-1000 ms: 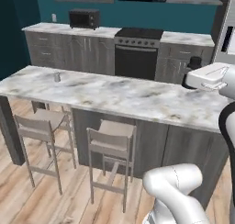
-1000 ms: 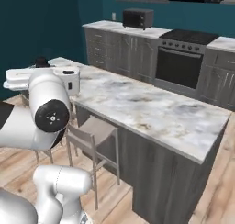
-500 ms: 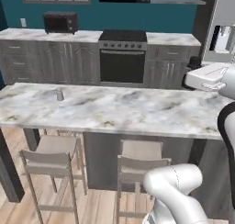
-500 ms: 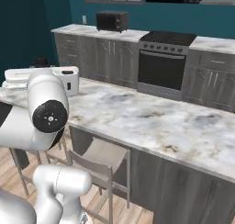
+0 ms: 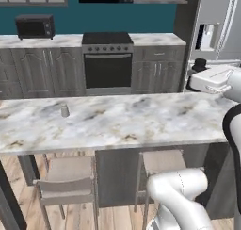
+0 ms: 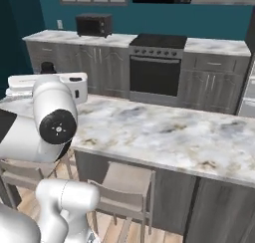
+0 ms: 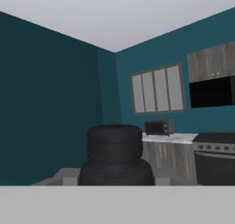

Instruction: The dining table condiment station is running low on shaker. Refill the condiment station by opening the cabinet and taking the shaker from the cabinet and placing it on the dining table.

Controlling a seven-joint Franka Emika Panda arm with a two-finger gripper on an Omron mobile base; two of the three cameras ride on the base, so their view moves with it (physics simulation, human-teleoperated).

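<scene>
Evidently I am carrying the black shaker (image 7: 114,149) in the tool (image 7: 114,178), whose fingers are pinching it from both sides, up at chest height at the bench's near edge. So the fetching from the cabinet is looking done. What is remaining, I am judging, is reaching over the marble bench (image 5: 141,123), where a pale grey shaker (image 5: 64,110) is standing, and setting mine down.

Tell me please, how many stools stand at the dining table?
2: one stool under the dining table at the left, the second stool right of it, behind the arm. More may be hidden.
</scene>
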